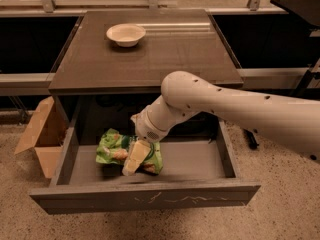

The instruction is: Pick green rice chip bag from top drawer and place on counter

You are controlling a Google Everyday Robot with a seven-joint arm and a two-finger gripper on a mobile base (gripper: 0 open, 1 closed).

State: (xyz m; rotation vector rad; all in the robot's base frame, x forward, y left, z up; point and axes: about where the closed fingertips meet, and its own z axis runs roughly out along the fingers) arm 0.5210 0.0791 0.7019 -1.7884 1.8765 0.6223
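I am holding my gripper [134,160] low in the open drawer [196,162], over the green chip bag [112,149]; I cannot tell whether it is spread or pinching.

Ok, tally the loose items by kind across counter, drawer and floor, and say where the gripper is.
Snack bags: 1, the green rice chip bag in the top drawer.
Bowls: 1, white bowl on the counter.
Cardboard boxes: 1, cardboard box on the floor left of the drawer.
Total: 3.
The gripper is down in the drawer, over the bag.
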